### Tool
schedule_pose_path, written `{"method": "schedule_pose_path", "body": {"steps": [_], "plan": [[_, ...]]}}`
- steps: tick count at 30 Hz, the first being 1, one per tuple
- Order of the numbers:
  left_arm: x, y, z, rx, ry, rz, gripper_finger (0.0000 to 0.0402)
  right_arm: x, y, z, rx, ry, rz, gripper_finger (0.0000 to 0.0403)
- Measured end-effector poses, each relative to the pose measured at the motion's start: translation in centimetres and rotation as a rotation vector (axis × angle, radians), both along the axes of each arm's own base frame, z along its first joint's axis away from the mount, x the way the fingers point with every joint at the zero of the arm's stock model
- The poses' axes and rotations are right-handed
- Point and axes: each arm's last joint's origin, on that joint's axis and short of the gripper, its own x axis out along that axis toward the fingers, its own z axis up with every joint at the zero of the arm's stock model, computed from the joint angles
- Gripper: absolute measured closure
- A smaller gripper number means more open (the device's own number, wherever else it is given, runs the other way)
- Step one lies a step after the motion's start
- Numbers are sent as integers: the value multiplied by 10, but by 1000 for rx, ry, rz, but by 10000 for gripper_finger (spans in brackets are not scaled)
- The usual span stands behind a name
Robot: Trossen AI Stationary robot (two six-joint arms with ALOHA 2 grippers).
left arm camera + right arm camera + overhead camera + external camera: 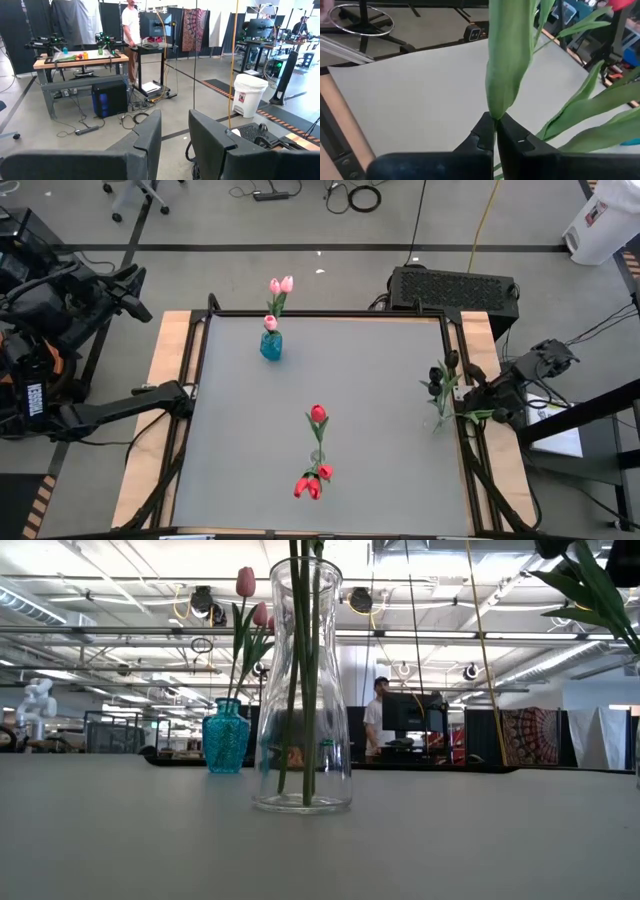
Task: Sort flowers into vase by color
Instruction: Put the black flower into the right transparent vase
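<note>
Dark-headed flowers (443, 385) hang at the table's right edge, one green stem pinched in the right gripper (495, 131). A clear glass vase (302, 690) near the front holds red tulips (314, 480); a blue vase (270, 345) at the back holds pink ones (280, 285). Grey table (380, 430) between lies open. The left gripper (175, 131), fingers parted, waits off the left edge.

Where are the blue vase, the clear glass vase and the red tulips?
blue vase (270, 346), high view, on its body.
clear glass vase (303, 740), low view, on its glass wall.
red tulips (318, 414), high view, on one red bud head.
</note>
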Motion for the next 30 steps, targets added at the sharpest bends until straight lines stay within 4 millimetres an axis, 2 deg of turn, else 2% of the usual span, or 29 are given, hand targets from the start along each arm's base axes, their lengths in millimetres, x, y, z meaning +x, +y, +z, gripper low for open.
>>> {"method": "schedule_pose_path", "body": {"steps": [8, 20, 30], "plan": [[0, 0, 0, 0, 0, 0, 297, -3, -1, -6, -30, 63, -2, 403], [0, 0, 0, 0, 0, 0, 297, -2, -1, -5, -22, 50, -2, 401], [0, 0, 0, 0, 0, 0, 297, -1, -1, -3, 10, 46, -13, 348]]}}
